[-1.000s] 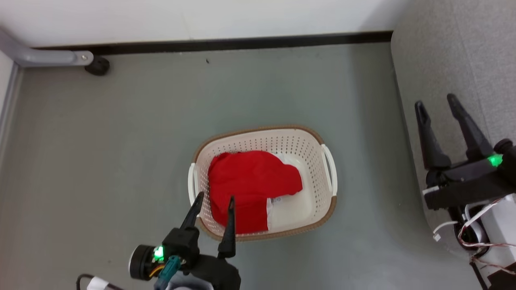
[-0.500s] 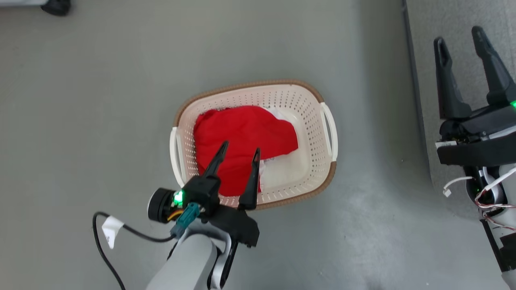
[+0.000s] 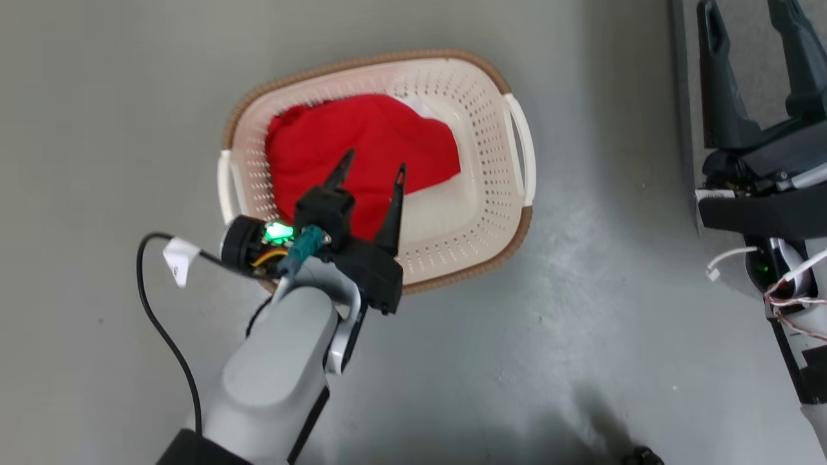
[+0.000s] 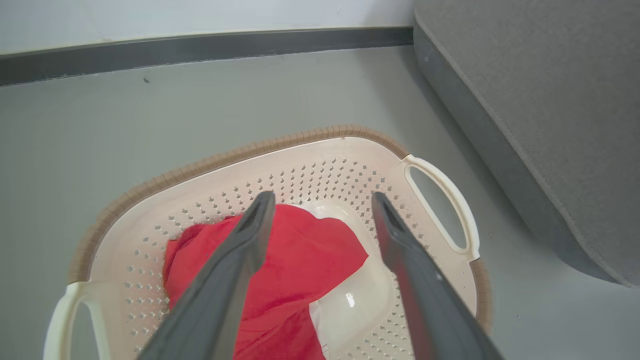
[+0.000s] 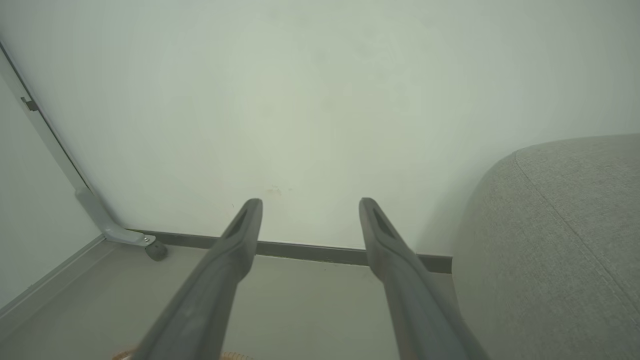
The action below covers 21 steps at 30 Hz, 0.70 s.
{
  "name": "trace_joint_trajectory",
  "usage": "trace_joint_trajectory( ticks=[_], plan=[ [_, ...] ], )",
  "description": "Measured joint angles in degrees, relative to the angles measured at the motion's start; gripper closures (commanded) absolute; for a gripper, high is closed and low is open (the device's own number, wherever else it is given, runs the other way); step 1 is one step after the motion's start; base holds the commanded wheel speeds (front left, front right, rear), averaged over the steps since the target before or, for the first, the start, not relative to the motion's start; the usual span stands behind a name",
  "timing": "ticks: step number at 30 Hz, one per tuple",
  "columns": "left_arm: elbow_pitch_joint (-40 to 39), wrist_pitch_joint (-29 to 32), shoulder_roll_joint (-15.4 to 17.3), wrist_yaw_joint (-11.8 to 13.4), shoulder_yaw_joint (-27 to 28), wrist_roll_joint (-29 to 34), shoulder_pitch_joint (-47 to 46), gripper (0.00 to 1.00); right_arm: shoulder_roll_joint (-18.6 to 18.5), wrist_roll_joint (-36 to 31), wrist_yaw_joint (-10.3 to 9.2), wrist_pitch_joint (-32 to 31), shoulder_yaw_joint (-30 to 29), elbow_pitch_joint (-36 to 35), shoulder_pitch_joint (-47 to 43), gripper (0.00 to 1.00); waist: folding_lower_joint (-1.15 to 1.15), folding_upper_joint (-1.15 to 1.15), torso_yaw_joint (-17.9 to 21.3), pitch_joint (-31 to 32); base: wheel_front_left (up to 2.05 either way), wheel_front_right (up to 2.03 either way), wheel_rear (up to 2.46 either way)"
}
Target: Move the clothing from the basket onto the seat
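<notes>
The left gripper (image 3: 375, 163) is hovering, fingers spread and empty, over the clothing (image 3: 362, 126) bunched at the left of the basket (image 3: 362, 60). Closing too near the perforated wall would be risking a snag that drags the basket along. Farther right, the right gripper (image 3: 743, 19) is idling, released, by the seat (image 4: 550, 100).

Left gripper (image 4: 321, 198) is seen spread wide over the basket (image 4: 240, 150); nothing is held between the fingers.
The clothing (image 4: 300, 260), red, is bunched toward the view's left inside the basket, and bare cream bottom is exposed beside it. The basket is set on a grey floor (image 4: 150, 115), with the seat (image 4: 550, 125) near its right handle (image 4: 452, 197). A dark baseboard (image 4: 200, 47) is noted beyond.
</notes>
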State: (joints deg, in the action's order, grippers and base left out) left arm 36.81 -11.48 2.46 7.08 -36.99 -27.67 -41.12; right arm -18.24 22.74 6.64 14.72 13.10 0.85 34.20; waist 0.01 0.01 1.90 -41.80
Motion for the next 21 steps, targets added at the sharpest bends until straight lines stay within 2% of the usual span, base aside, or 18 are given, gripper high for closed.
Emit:
trace_joint_trajectory(
  ticks=[13,21],
  plan=[
    [12.0,7.8,-0.2,0.0,-1.1,0.2,-9.7,0.00,0.8,0.0,0.43,0.0,3.2,-3.6,6.5,0.00,0.00,0.00,2.7,-8.7,0.00,0.00,0.00],
    [19.6,12.9,-0.2,0.0,-1.0,4.0,-16.0,0.00,1.1,0.0,0.44,0.0,5.7,-5.8,8.5,0.00,-0.01,0.00,4.3,-12.8,0.00,0.00,0.00]
  ],
)
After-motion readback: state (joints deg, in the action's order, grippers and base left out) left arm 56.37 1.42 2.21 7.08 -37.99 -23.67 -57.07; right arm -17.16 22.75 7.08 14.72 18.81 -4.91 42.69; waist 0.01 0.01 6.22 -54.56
